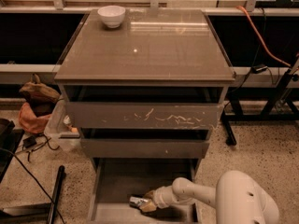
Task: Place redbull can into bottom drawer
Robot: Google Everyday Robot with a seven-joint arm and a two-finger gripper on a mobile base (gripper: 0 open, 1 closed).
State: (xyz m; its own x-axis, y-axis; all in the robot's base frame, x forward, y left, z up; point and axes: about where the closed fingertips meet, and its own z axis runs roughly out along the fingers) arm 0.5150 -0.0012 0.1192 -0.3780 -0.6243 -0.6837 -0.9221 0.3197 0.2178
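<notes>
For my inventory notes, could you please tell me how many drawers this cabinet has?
3: the scratched-front grey-brown top drawer, the plain-fronted middle drawer, and the open bottom drawer, where the end effector is releasing the slim silvery can. None seem hidden.

On your open bottom drawer's (122,180) floor, the redbull can (137,201) lies at 6 o'clock, with the gripper (147,205) just beside it.

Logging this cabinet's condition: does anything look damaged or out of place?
White scratches mar the top drawer front. Nothing else stands out: the claw is down in the open bottom drawer by the can.
</notes>
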